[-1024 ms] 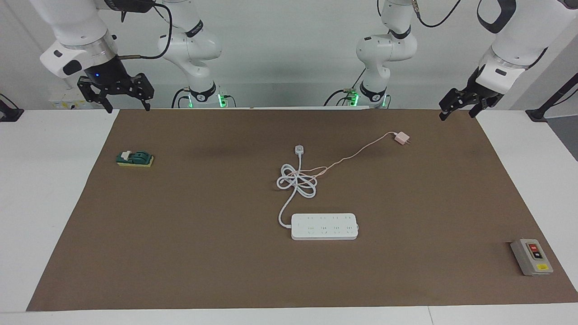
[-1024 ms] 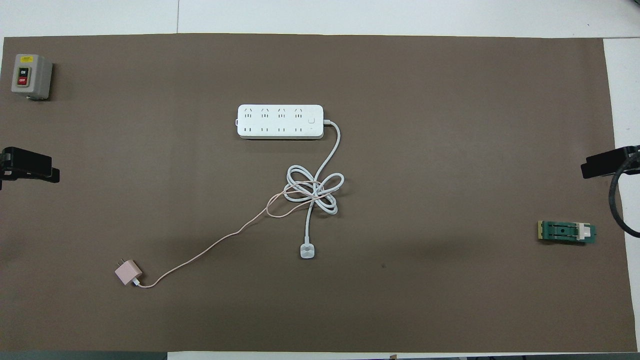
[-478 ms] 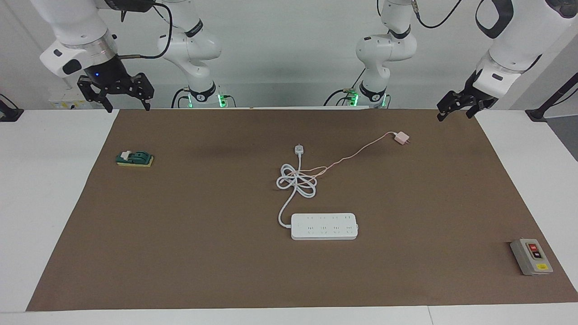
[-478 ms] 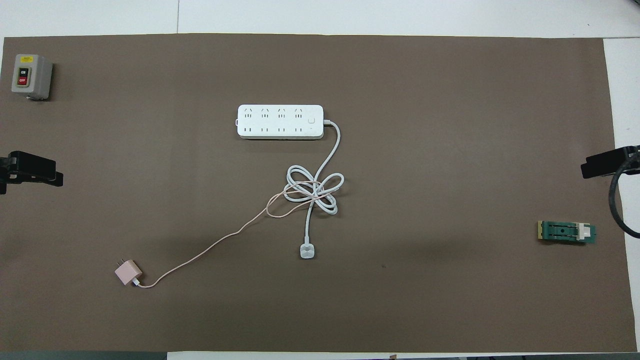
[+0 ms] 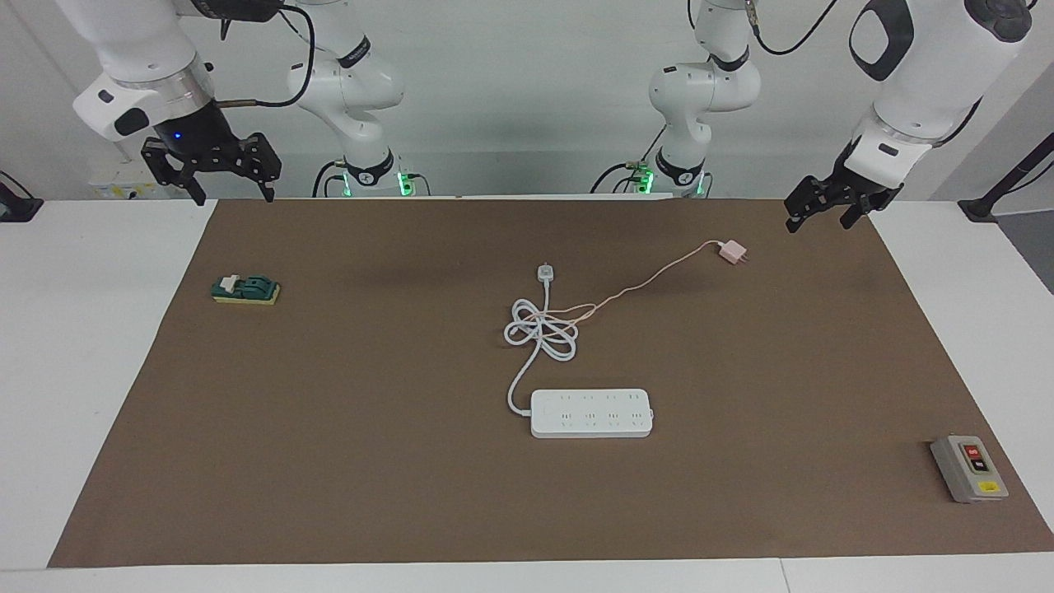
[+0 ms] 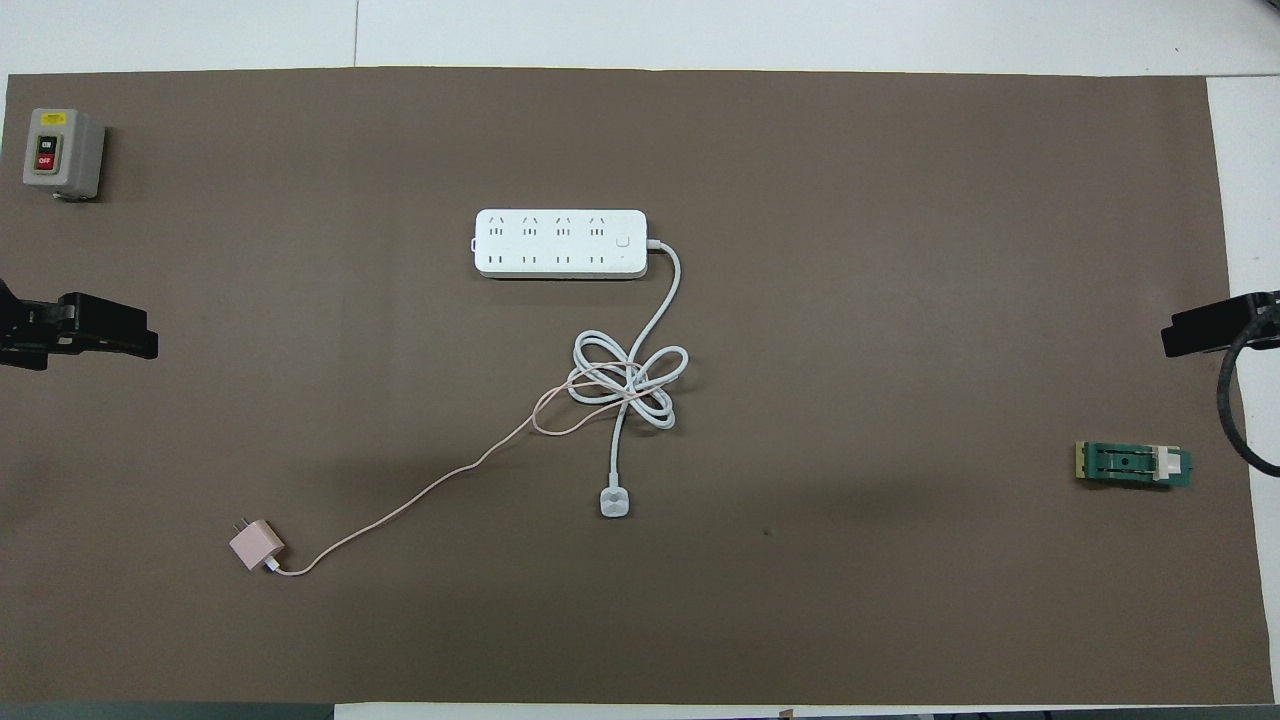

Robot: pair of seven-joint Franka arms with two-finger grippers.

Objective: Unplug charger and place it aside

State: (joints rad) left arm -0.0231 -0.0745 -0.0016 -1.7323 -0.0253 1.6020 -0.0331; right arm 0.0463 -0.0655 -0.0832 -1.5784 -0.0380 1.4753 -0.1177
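The pale pink charger [image 5: 732,252] lies loose on the brown mat [image 5: 329,461], plugged into nothing, prongs toward the left arm's end; it also shows in the overhead view [image 6: 256,546]. Its thin pink cable [image 5: 650,280] runs into the coiled white cord [image 5: 539,329]. The white power strip [image 5: 591,413] lies farther from the robots, with its sockets bare. My left gripper [image 5: 817,221] hangs open over the mat's edge at the left arm's end, apart from the charger. My right gripper [image 5: 232,196] waits open over the mat's edge at the right arm's end.
The strip's small white plug [image 5: 544,272] lies loose, nearer to the robots than the coil. A grey on/off switch box [image 5: 969,469] sits at the left arm's end. A green knife switch on a yellow base [image 5: 245,290] sits at the right arm's end.
My left gripper has moved in over the mat, toward the charger. The right arm, charger, cables and strip have not moved.
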